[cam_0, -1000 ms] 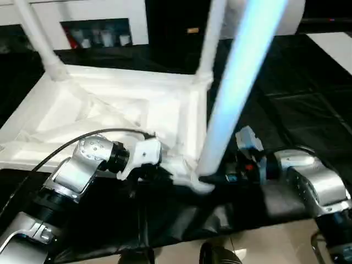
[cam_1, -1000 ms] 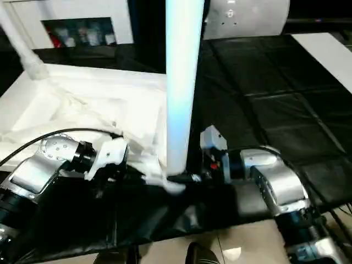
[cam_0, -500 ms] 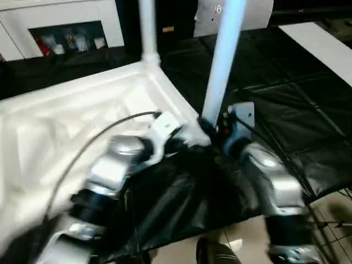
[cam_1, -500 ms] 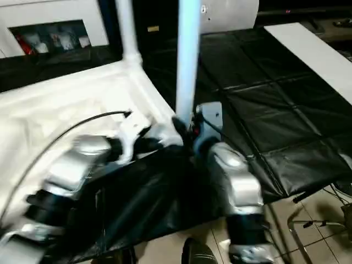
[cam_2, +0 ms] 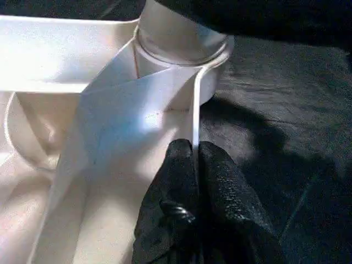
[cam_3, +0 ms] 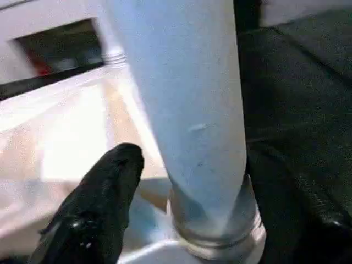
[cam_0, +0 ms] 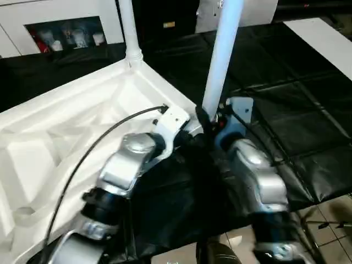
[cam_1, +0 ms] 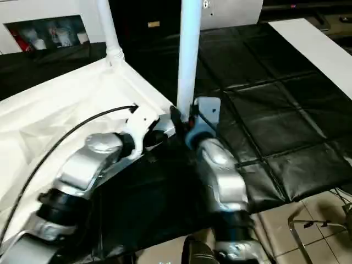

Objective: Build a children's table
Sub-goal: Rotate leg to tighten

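White plastic tabletop (cam_0: 66, 126) lies upside down on the black work table (cam_0: 286, 110), the near leg (cam_0: 220, 60) now upright in its socket, right gripper (cam_3: 181, 181) open around it, left gripper (cam_2: 195, 159) pinching the rim.

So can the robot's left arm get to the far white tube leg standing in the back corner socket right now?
Probably not right away. The left gripper is shut on a thin rib of the white plastic table top, beside the near leg. The far white tube leg stands across the open underside, unobstructed.
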Motion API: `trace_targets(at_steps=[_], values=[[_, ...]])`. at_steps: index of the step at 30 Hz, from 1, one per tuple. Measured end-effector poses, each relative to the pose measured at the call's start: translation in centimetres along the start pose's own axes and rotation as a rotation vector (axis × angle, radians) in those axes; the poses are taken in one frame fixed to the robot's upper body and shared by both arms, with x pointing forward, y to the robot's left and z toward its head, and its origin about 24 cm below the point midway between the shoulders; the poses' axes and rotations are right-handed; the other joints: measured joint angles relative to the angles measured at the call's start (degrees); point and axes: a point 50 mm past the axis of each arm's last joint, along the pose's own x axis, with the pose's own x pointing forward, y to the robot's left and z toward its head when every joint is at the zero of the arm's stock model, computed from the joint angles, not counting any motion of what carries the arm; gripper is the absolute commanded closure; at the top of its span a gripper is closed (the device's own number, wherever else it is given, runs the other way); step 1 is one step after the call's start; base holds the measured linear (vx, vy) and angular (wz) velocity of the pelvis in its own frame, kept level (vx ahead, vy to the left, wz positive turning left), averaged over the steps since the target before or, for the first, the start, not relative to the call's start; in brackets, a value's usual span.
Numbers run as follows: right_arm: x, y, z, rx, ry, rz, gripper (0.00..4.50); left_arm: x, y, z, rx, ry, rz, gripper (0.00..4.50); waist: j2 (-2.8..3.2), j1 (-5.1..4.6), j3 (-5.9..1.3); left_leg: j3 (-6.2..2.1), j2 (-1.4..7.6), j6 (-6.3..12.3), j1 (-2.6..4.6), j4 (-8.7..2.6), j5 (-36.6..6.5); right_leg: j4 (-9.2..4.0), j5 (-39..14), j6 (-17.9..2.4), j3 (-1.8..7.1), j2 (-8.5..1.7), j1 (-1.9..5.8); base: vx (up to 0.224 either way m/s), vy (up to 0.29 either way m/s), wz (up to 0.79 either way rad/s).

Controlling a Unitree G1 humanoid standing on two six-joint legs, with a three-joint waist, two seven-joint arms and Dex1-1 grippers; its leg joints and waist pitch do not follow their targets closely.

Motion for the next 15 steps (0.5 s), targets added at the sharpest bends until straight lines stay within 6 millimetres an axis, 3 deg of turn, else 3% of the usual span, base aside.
trace_targets(at_steps=[6,10,15], values=[[-2.9,-1.8,1.0,-0.125,0.039,0.258,0.40,-1.9,1.0,-1.4,0.070,0.006,-0.093,4.50,0.08,0.42,0.04,-0.01,0.04,0.01,0.08,0.11,0.02,0.10,0.01,-0.01,-0.01,0.01,0.09,0.000,0.000,0.00],[-4.4,-2.7,2.0,-0.188,0.088,0.419,0.32,-3.2,1.5,-2.2,0.129,0.023,-0.173,4.50,0.08,0.63,0.04,-0.02,0.03,-0.14,0.24,0.18,-0.07,0.08,0.02,-0.02,0.00,-0.02,0.31,0.000,0.000,0.00],[-6.0,-3.1,2.0,-0.236,0.212,0.664,0.32,-5.2,1.8,-3.2,0.226,0.060,-0.335,4.50,0.08,1.59,0.04,-0.03,0.02,-0.21,0.28,0.21,-0.11,0.09,0.02,-0.02,0.00,-0.04,0.40,0.000,0.000,0.00]])
